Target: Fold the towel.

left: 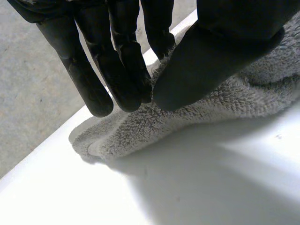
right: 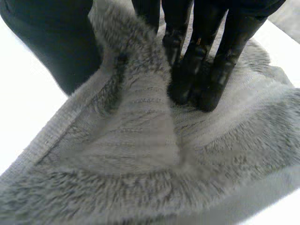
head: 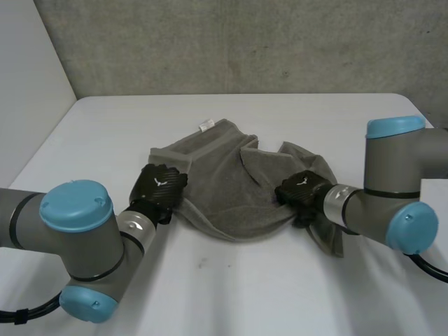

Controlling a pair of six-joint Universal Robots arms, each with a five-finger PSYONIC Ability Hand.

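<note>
A grey towel (head: pixel 224 182) lies crumpled in the middle of the white table (head: pixel 231 280), with a white tag (head: pixel 206 126) at its far edge. My left hand (head: pixel 159 187) is at the towel's left edge. There its fingers (left: pixel 117 70) and thumb (left: pixel 211 56) close together on a fold of the towel (left: pixel 220 103). My right hand (head: pixel 302 189) sits on the towel's right part. Its straight fingers (right: pixel 201 65) rest their tips on the towel (right: pixel 140 154), while the thumb (right: pixel 51 47) stands apart beyond a raised ridge of cloth.
A grey wall (head: pixel 238 42) runs behind the table's far edge. Bare table lies in front of the towel and on both sides of it. Both arms reach in from the near corners.
</note>
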